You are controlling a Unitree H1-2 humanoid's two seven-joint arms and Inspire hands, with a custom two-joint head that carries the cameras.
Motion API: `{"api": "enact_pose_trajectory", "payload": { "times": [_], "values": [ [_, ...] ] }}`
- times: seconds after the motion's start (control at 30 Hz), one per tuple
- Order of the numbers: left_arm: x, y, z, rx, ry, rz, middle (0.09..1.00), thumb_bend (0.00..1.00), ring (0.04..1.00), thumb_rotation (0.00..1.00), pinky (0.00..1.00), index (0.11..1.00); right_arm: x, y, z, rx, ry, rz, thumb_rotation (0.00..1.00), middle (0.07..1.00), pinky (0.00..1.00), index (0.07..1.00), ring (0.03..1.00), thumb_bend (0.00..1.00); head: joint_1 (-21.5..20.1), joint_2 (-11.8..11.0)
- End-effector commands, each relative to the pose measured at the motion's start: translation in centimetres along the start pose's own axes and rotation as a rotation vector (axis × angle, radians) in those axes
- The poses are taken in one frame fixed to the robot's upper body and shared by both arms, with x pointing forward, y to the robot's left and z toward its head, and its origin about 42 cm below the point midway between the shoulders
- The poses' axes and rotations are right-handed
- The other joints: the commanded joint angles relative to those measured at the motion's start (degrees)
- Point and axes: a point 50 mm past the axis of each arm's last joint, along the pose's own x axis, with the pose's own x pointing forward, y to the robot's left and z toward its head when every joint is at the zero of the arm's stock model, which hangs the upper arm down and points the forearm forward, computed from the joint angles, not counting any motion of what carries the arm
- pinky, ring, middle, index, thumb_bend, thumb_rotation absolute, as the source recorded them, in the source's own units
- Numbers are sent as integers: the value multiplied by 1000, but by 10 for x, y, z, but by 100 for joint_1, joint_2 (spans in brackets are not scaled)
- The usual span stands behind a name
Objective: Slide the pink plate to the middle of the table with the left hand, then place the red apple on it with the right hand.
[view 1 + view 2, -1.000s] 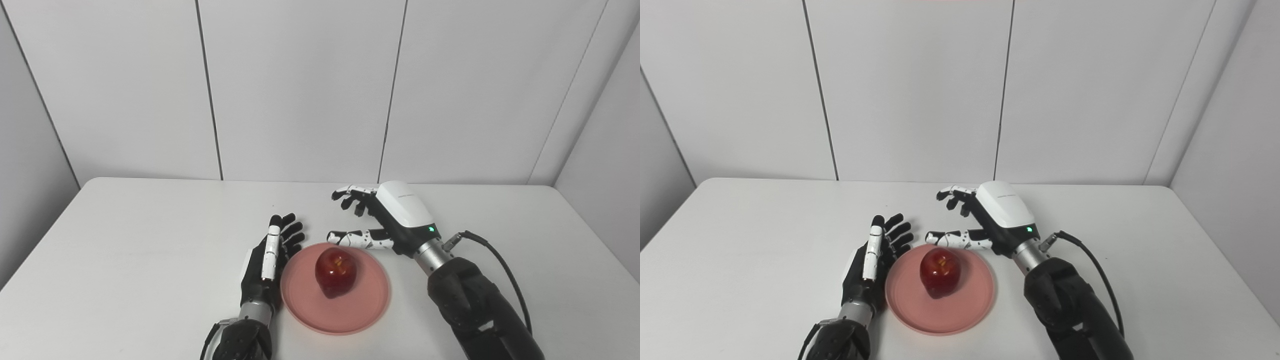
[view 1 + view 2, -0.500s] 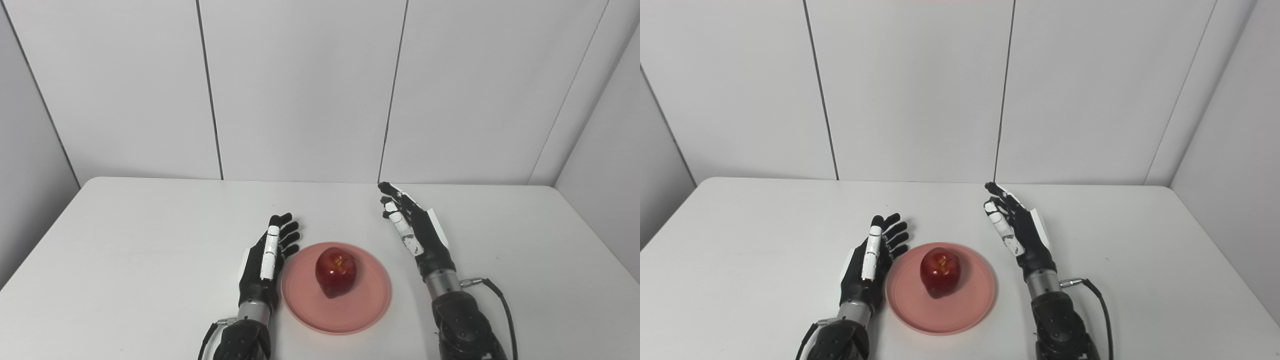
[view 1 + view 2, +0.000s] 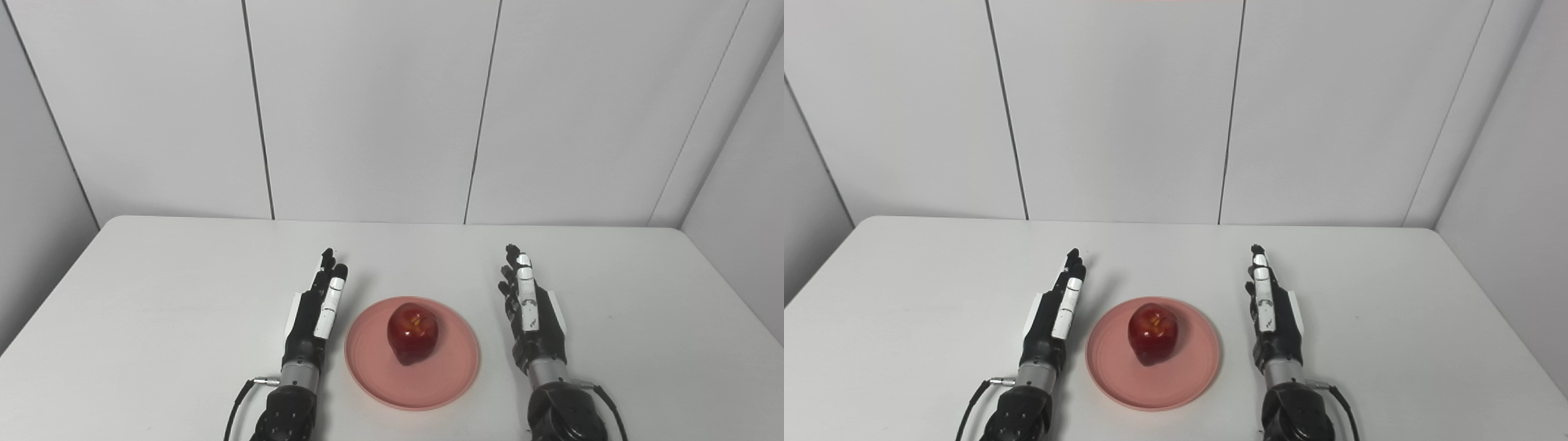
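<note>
The red apple (image 3: 413, 329) sits upright on the pink plate (image 3: 447, 380), roughly at the plate's centre, stem dimple up. The plate lies flat on the white table (image 3: 153, 318), near the front edge and about midway between the table's sides.

What has changed: a second ago the right hand (image 3: 531, 318) was turned over the plate's far rim, fingers curled loosely toward the apple. Half a second ago it had swung off to the right with the fingers straightening. Now it lies to the right of the plate, clear of the rim, edge-on with fingers extended forward and holding nothing. The left hand (image 3: 313, 315) has also shifted, from touching or nearly touching the plate's left rim to just beside it with a small gap, fingers straight and pointing forward, empty. From these head views, whether either hand rests on the table or hovers just above it is hard to tell.

Apple and plate have not moved across the three moments; only the arms have.

Judgement: both steps look done, with the plate centred and the apple placed and released. The hands flanking the plate symmetrically read as a retreat to a rest pose. Nothing appears left except holding still; the apple looks stable, with no sign of rolling.
</note>
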Motion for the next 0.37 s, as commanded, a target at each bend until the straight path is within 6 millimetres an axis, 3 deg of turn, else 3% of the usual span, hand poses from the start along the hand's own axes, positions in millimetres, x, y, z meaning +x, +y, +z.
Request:
{"api": "enact_pose_trajectory", "payload": {
  "times": [0.0, 0.33],
  "values": [
    [14, 0, 13, 8, -66, -8, 1000, 846, 1000, 1000, 1000, 1000, 7, 10, 10, 66, -25, -6, 1000, 1000, 1000, 957, 1000, 848, 3, 5],
    [29, 13, 10, 5, -2, -14, 1000, 857, 1000, 1000, 1000, 1000, 7, 11, 0, 153, 17, -48, 1000, 1000, 1000, 974, 1000, 827, -11, 6]
  ]
}}
